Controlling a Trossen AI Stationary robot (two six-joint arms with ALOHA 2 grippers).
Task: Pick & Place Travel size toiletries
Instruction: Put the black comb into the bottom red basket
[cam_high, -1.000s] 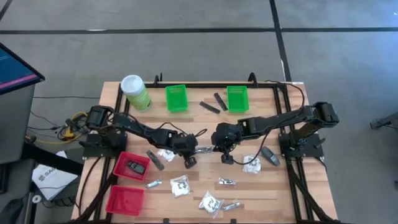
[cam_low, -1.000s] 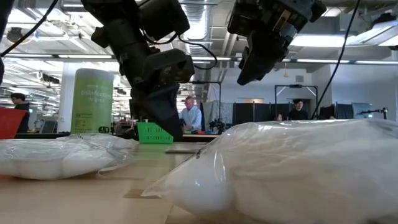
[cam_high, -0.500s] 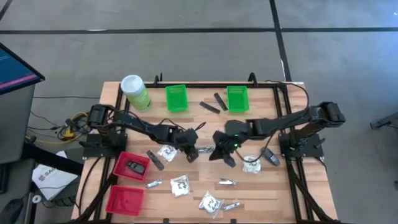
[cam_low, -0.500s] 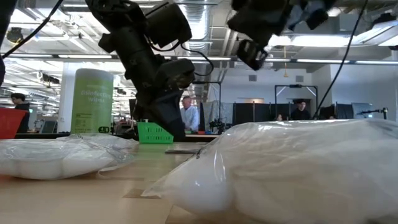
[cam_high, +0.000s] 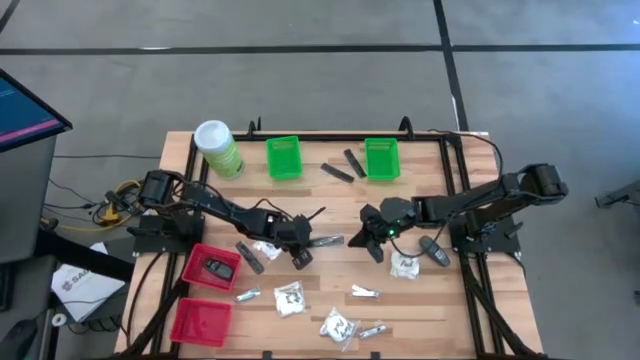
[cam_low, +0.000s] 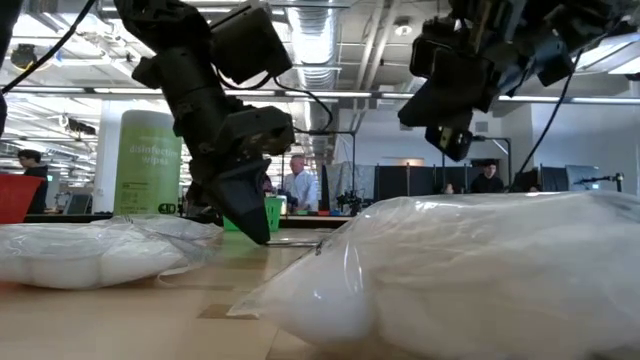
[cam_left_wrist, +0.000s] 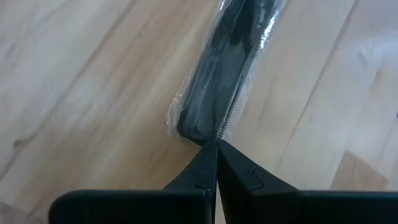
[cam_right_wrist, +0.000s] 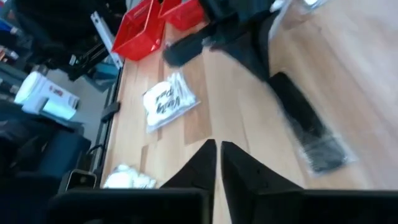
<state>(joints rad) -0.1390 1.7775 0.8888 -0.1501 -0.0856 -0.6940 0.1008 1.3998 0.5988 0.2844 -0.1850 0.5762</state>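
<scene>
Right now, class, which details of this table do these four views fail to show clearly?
- Low view: a white packet close to the lens blocks most of the table behind it.
- Left wrist view: the wrapped dark stick runs off the edge; the shut left gripper covers its near end.
- High view: print on the packets is too small.
- Right wrist view: the stick is blurred.

— What sort of place is this looking like to you?

— A robotics lab or open workshop hall. A wooden table (cam_high: 310, 300) is standing on a grey concrete floor (cam_high: 300, 90) crossed by dark lines, and a monitor (cam_high: 25, 115) is glowing at one side.

— And behind the table?

— Ceiling ducts (cam_low: 330, 40) are running overhead, and people (cam_low: 298, 185) are sitting, probably at desks, though it is hard telling.
</scene>
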